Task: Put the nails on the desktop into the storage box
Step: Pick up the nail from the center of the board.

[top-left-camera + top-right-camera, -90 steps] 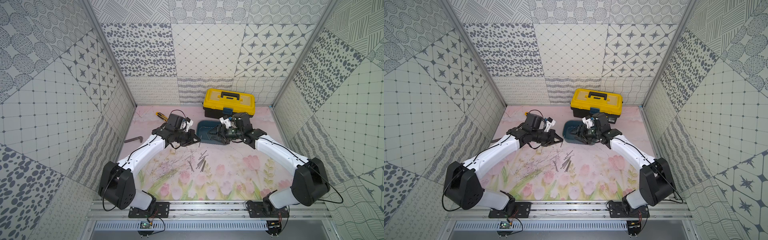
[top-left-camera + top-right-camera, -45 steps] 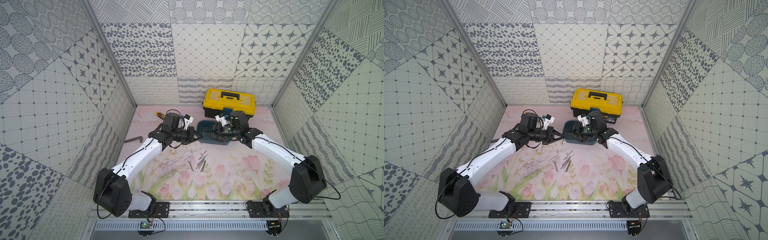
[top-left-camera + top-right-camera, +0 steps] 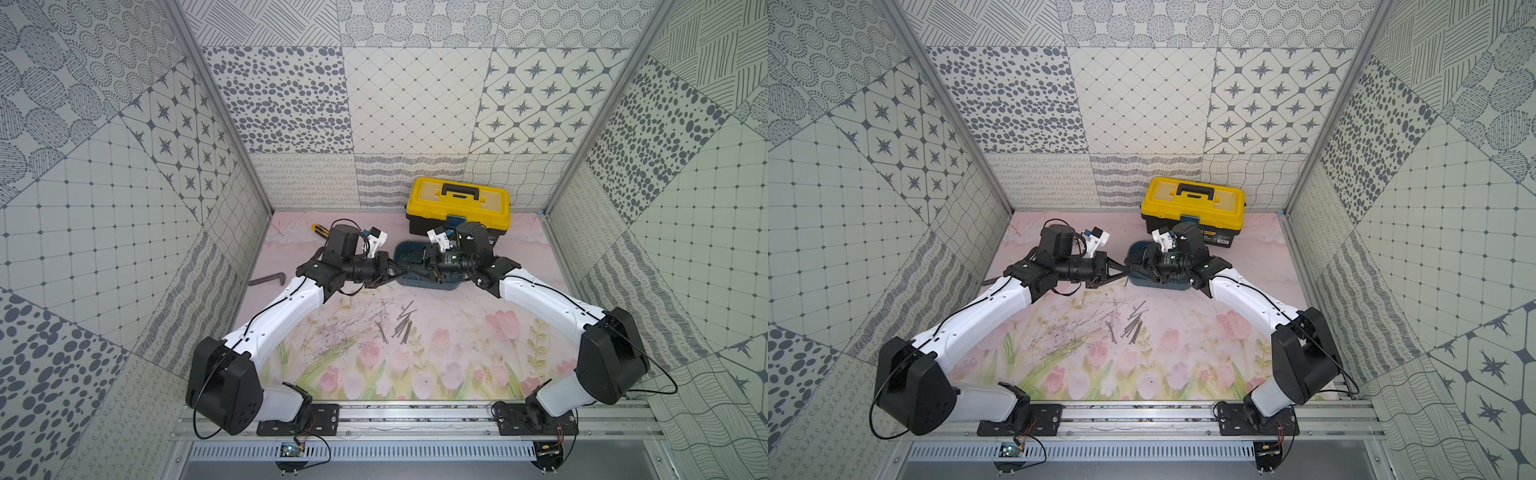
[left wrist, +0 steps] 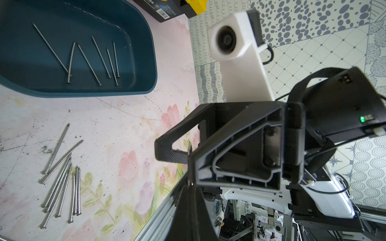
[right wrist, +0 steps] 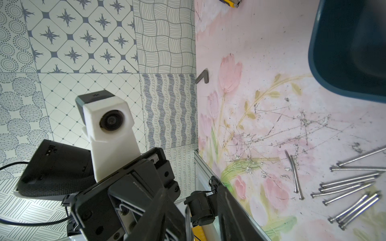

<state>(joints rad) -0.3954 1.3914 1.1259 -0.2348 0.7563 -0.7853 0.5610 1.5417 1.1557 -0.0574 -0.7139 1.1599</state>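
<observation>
Both arms meet above the near left rim of the teal storage box (image 3: 428,284) (image 3: 1158,284). My left gripper (image 3: 409,270) (image 3: 1128,270) (image 4: 189,184) is shut on one thin nail (image 4: 189,152), which sticks out past its tips. My right gripper (image 3: 420,266) (image 3: 1144,266) (image 5: 192,192) faces it, open, with that nail (image 5: 187,221) standing between its fingers (image 4: 167,154). Several nails (image 4: 94,60) lie inside the box (image 4: 83,92). A loose pile of nails (image 3: 401,326) (image 3: 1131,326) (image 5: 351,187) lies on the desktop (image 3: 457,340), nearer the front than the box.
The yellow-and-black toolbox (image 3: 457,203) stands against the back wall right behind the box. An L-shaped dark bar (image 3: 268,279) (image 5: 202,78) lies by the left wall. A yellow-handled tool (image 3: 318,229) lies at the back left. Patterned walls close in three sides.
The left arm has carried its shut gripper toward the box's left rim. The right gripper has swung left to meet it, and its jaws have narrowed around the nail.
</observation>
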